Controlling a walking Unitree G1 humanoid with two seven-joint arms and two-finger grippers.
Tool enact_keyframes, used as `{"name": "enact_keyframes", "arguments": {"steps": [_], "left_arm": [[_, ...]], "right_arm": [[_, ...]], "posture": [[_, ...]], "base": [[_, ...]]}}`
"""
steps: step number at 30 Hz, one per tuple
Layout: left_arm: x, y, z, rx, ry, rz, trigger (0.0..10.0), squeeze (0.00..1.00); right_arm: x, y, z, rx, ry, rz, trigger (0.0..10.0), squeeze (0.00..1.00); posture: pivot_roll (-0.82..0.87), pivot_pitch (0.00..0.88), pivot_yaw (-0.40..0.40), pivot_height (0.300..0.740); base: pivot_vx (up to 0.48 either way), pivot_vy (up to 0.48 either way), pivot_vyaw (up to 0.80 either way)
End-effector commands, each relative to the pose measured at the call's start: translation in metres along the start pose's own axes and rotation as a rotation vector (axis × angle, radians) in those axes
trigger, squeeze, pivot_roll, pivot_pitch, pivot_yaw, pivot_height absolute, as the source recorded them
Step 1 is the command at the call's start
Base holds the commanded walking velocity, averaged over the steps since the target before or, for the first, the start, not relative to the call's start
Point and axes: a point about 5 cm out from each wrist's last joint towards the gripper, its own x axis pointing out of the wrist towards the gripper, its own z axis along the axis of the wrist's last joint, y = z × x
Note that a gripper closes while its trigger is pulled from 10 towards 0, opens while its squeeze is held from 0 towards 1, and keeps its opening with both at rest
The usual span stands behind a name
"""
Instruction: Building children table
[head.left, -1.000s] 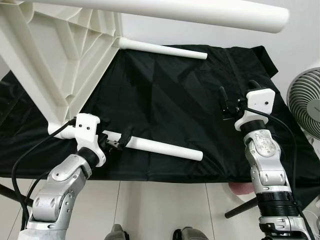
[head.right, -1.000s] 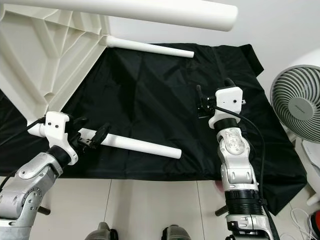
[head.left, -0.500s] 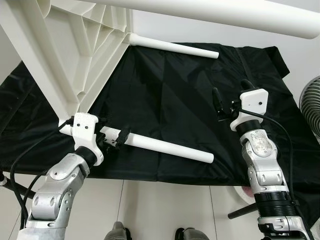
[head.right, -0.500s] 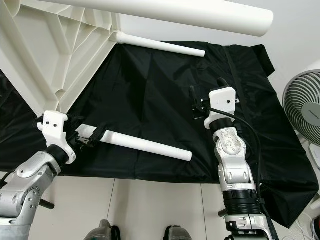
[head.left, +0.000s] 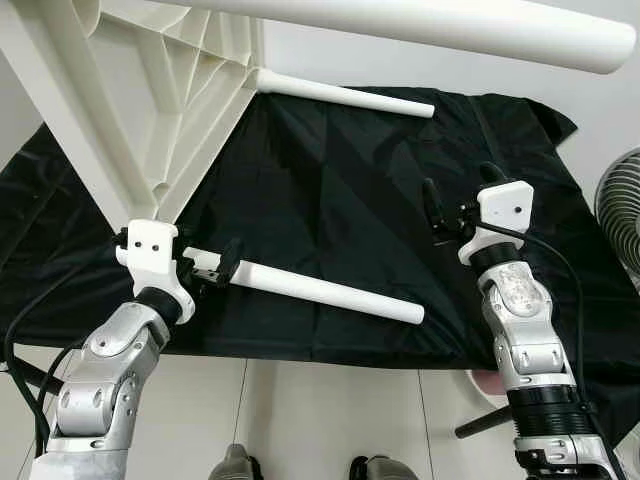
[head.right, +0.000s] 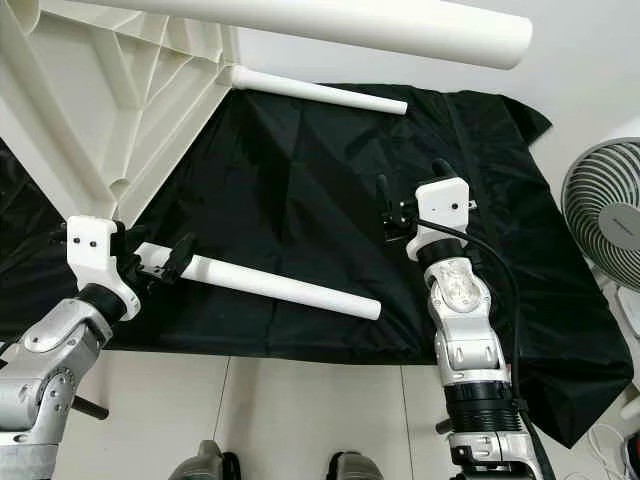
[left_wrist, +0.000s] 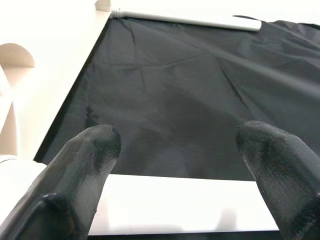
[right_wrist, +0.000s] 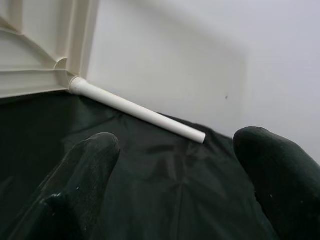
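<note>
The left gripper (head.left: 220, 272) has its fingers spread around the near table leg (head.left: 325, 293) at its socket end, likely to seat it in the tabletop (head.left: 120, 110). The right gripper (head.left: 440, 213) hangs open over the black cloth (head.left: 330, 200), empty. Three legs are visible: this one, the far leg (head.left: 345, 95), and one overhead (head.left: 430, 25).

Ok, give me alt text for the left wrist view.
The left gripper has its two black fingers spread open around a white table leg. Beyond lies a black cloth, with another leg at its far edge.
</note>
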Motion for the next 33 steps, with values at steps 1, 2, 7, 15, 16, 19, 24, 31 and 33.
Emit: {"name": "enact_keyframes", "arguments": {"steps": [1,2,7,15,16,19,24,31,33], "left_arm": [[-0.002,0.002,-0.003,0.02,0.019,0.024,10.0,0.0],[-0.002,0.002,-0.007,0.024,0.035,0.023,10.0,0.0],[-0.005,0.001,-0.02,-0.023,0.077,0.042,10.0,0.0],[-0.016,0.024,-0.006,-0.17,0.035,0.182,10.0,0.0],[-0.019,0.026,-0.006,-0.19,0.031,0.199,10.0,0.0],[-0.023,0.028,-0.008,-0.202,0.038,0.219,10.0,0.0],[-0.027,0.023,-0.02,-0.212,0.076,0.227,10.0,0.0],[-0.017,0.022,-0.018,-0.195,0.083,0.182,10.0,0.0],[-0.016,0.022,-0.016,-0.193,0.084,0.178,10.0,0.0]], "right_arm": [[-0.002,0.005,0.004,-0.047,-0.028,0.034,10.0,0.0],[-0.003,0.006,0.007,-0.054,-0.042,0.035,10.0,0.0],[-0.008,0.002,0.02,-0.044,-0.102,0.007,10.0,0.0],[-0.024,0.005,0.038,-0.163,-0.208,-0.006,10.0,0.0],[-0.026,0.007,0.04,-0.173,-0.223,-0.004,10.0,0.0],[-0.029,0.009,0.042,-0.2,-0.244,-0.002,10.0,0.0],[-0.041,0.02,0.046,-0.385,-0.326,-0.034,10.0,0.0],[-0.039,0.026,0.076,-0.525,-0.534,-0.1,10.0,0.0],[-0.039,0.027,0.078,-0.553,-0.563,-0.103,10.0,0.0]], "posture": [[-0.01,0.142,0.04,0.74],[-0.01,0.145,0.039,0.74],[-0.01,0.15,0.042,0.74],[0.0,0.167,0.042,0.74],[0.0,0.167,0.042,0.74],[0.0,0.17,0.039,0.74],[0.01,0.172,0.03,0.74],[-0.01,0.176,0.053,0.74],[-0.01,0.176,0.053,0.74]], "base": [[0.0,0.0,0.0],[0.0,0.0,0.0],[0.0,0.0,0.0],[0.0,0.0,0.0],[0.0,0.0,0.0],[0.0,0.0,0.0],[0.0,0.0,0.0],[0.0,0.0,0.0],[0.0,0.0,0.0]]}}
